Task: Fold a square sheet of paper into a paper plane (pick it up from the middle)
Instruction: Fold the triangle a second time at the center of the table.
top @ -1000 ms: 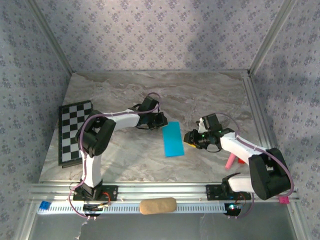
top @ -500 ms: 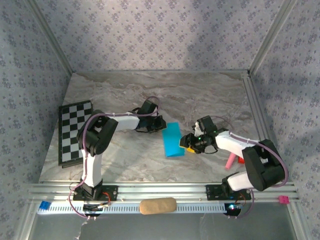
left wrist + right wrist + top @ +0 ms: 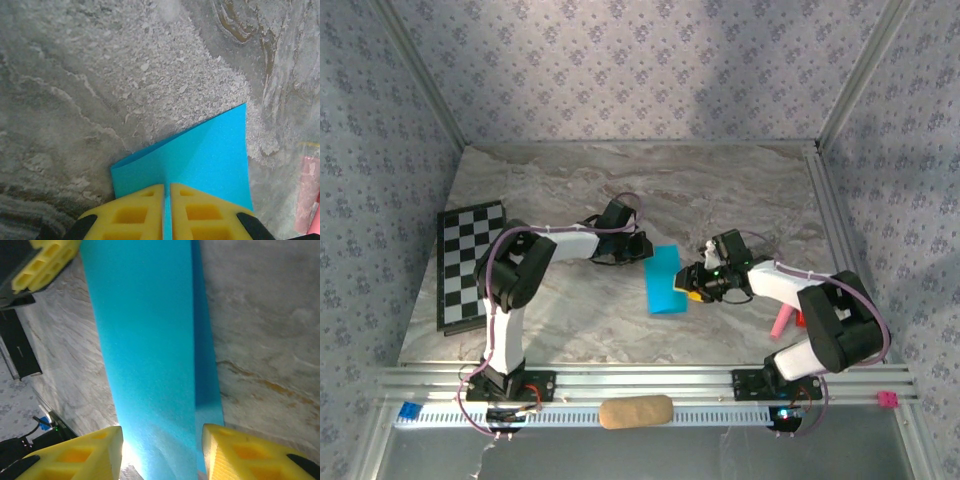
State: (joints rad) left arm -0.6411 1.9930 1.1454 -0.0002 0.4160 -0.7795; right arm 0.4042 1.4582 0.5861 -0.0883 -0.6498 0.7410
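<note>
The square sheet of paper (image 3: 665, 282) is bright turquoise, doubled over into a narrow oblong, and lies mid-table. My left gripper (image 3: 642, 248) is at its far left corner. In the left wrist view the yellow fingers (image 3: 135, 210) are pressed together on the paper's edge (image 3: 210, 155). My right gripper (image 3: 692, 283) reaches in from the right at the paper's near right side. In the right wrist view that gripper (image 3: 161, 432) stands open with the blue paper (image 3: 150, 340) running between its two fingers.
A black-and-white checkered board (image 3: 465, 262) lies at the left edge. A pink stick (image 3: 782, 322) lies near the right arm's base and also shows in the left wrist view (image 3: 307, 200). A tan oblong block (image 3: 636, 411) rests on the front rail.
My right gripper has moved left up to the paper's right edge, its jaws now astride the paper. The left gripper has kept its hold on the far corner.
</note>
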